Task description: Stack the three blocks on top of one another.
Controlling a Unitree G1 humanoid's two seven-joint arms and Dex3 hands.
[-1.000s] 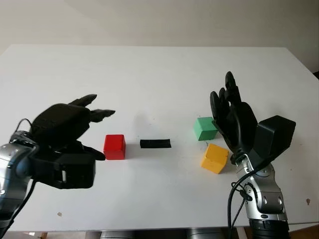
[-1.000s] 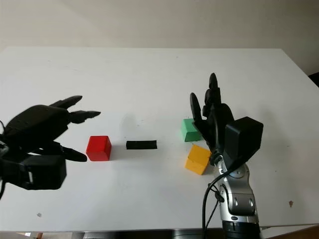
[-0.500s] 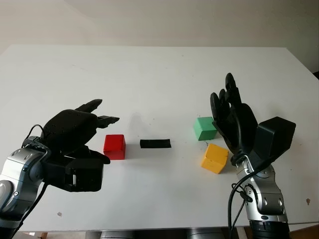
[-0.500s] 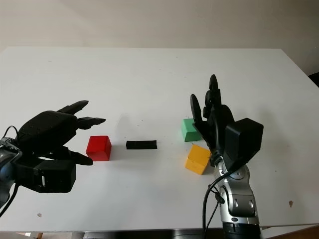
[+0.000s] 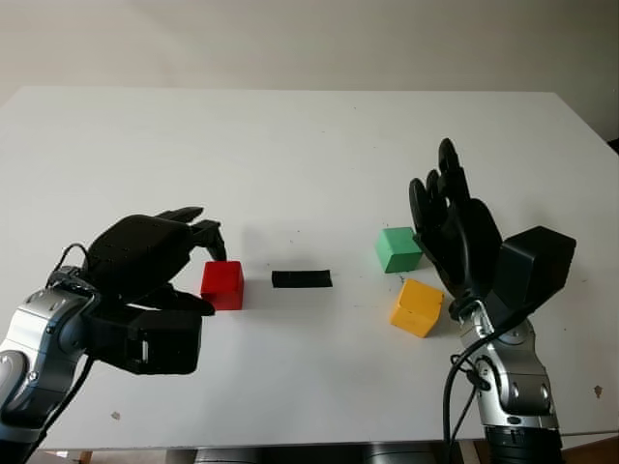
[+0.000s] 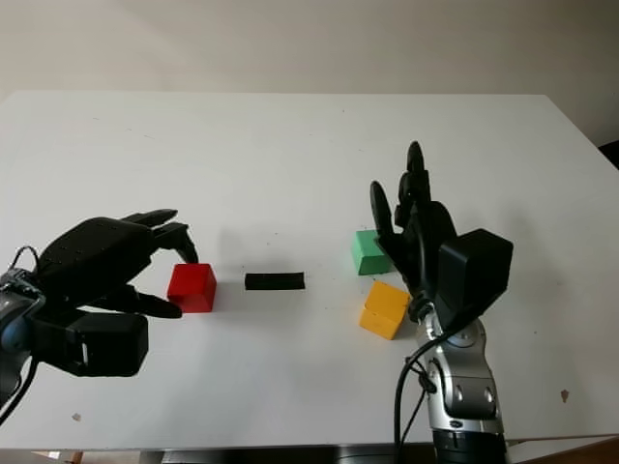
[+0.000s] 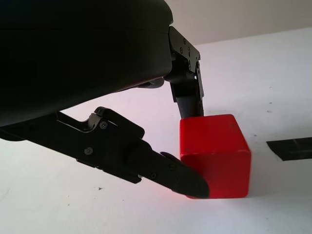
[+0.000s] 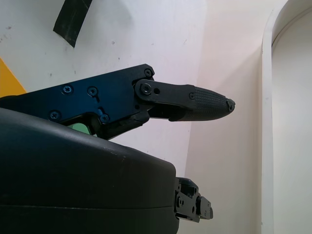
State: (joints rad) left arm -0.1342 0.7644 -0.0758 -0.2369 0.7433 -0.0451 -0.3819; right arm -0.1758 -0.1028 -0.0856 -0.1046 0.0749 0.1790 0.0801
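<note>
In the head views, the left hand (image 5: 155, 266) is closing in on the red block (image 5: 222, 285), its fingers having curled down around it over the last second; the right hand (image 5: 450, 232) is holding open and empty beside the green block (image 5: 397, 248) and yellow block (image 5: 417, 306). The left wrist view is showing fingertips (image 7: 187, 181) touching the block, which is still sitting on the table (image 5: 309, 145), so the first pickup is beginning.

My left hand (image 5: 155, 261) covers left edge of red block (image 5: 222, 285); cannot tell if fingers press it. My right hand (image 5: 453, 227) hides part of green block (image 5: 397, 248). Yellow block (image 8: 9, 83) cut by right wrist picture's edge.
</note>
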